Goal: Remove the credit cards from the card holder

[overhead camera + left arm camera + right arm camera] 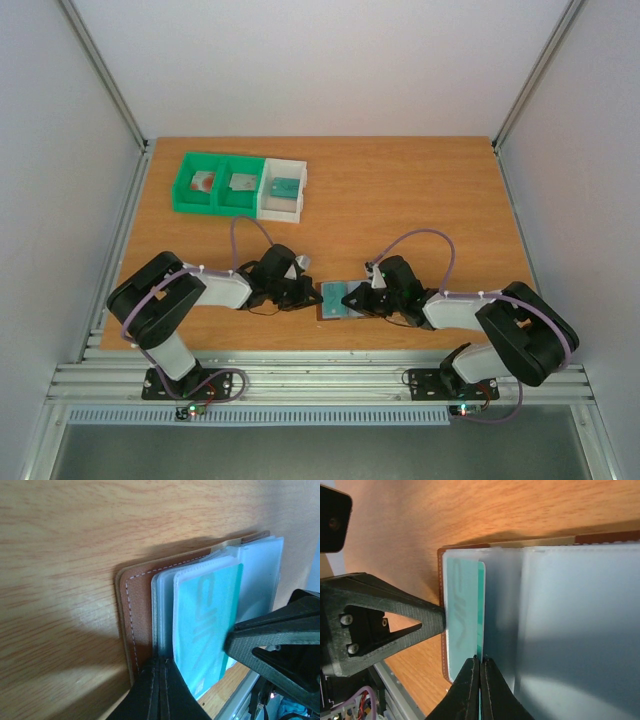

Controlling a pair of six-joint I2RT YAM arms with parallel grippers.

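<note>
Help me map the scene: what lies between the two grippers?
The open card holder, a teal card showing inside it, lies between the left gripper and right gripper, clearest in the top view.

Wooden table [420, 190], card holder [328, 302] (near edge), 2 green bins [210, 208], 1 white bin [278, 212]

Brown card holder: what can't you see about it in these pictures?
- Top view: brown leather card holder is tiny, covered by left gripper and right gripper.
- Left wrist view: writing on the teal plastic card is blurred by its cloudy sleeve.
- Right wrist view: frosted pockets hide any other cards; the edge cuts them off.
</note>
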